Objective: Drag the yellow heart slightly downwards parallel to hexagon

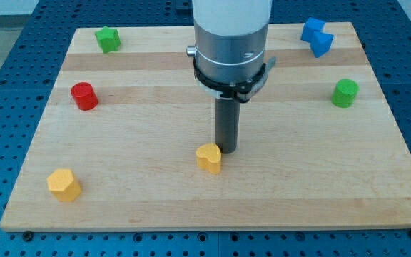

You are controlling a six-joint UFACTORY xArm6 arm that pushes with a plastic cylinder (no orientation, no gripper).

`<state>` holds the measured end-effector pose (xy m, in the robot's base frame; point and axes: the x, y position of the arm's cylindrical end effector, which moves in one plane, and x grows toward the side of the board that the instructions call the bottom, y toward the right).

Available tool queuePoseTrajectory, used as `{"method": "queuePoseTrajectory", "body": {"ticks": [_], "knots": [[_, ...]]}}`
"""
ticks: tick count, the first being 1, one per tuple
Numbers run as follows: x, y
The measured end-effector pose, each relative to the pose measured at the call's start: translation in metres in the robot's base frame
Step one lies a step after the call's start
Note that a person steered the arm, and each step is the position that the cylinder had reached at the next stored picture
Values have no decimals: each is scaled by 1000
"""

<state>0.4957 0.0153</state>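
Observation:
The yellow heart (208, 158) lies on the wooden board (291, 185) a little below the middle. My tip (226, 150) stands just to its upper right, touching or almost touching it. The yellow hexagon (64, 185) lies at the view's lower left, lower than the heart and far to its left.
A red cylinder (84, 96) is at the left. A green star-like block (108, 39) is at the upper left. Two blue blocks (317, 36) sit at the upper right. A green cylinder (345, 93) is at the right. The arm's grey body (230, 43) hangs over the board's top middle.

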Motion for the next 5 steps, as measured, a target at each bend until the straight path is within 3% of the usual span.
{"method": "queuePoseTrajectory", "body": {"ticks": [2, 5], "knots": [[-27, -25], [3, -32]]}}
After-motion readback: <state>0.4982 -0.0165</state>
